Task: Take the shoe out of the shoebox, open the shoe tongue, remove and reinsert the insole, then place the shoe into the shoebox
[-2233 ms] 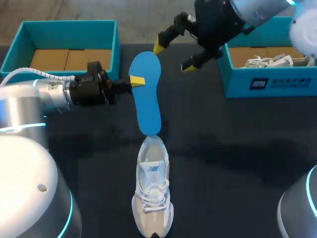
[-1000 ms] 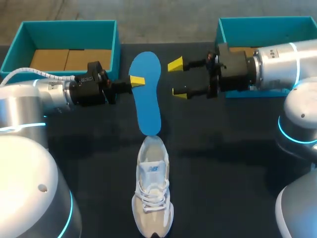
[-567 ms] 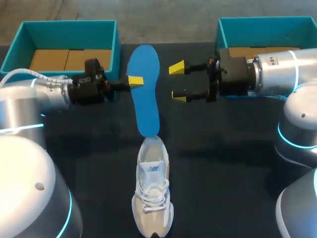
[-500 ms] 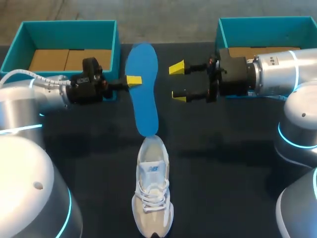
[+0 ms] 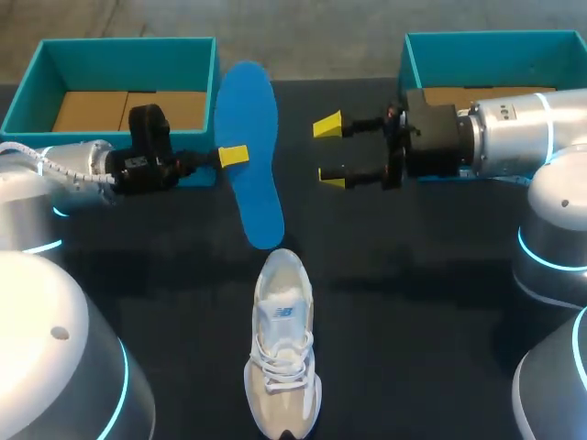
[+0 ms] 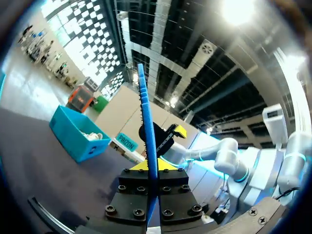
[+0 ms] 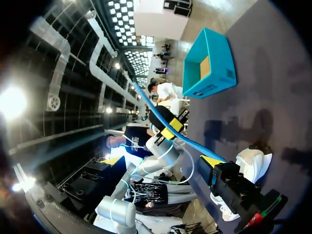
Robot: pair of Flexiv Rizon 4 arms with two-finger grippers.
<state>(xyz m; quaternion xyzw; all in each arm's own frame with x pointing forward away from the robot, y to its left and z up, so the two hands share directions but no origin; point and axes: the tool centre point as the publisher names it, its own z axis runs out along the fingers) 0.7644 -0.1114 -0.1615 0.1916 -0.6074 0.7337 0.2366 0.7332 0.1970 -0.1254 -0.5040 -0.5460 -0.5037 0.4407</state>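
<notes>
A blue insole (image 5: 249,151) hangs in the air, held at its side edge by my left gripper (image 5: 231,156), which is shut on it. In the left wrist view the insole (image 6: 147,131) shows edge-on between the yellow fingertips of that gripper (image 6: 150,166). Its lower end hovers just behind the heel of the white shoe (image 5: 282,357), which lies on the dark table near the front. My right gripper (image 5: 328,151) stands open to the right of the insole, a little apart from it, with nothing in it. From the right wrist, the insole (image 7: 165,124) and the shoe (image 7: 251,165) lie ahead of the right gripper (image 7: 161,161).
A teal shoebox (image 5: 37,82) with a cardboard floor stands at the back left, close behind my left arm. A second teal box (image 5: 413,55) stands at the back right, partly covered by my right arm. White contents show in this second box (image 6: 78,134) in the left wrist view.
My left arm has drawn back to the left and carried the insole left and off the shoe's heel. My right arm swung in beside the insole earlier and has come down a little since, open.
</notes>
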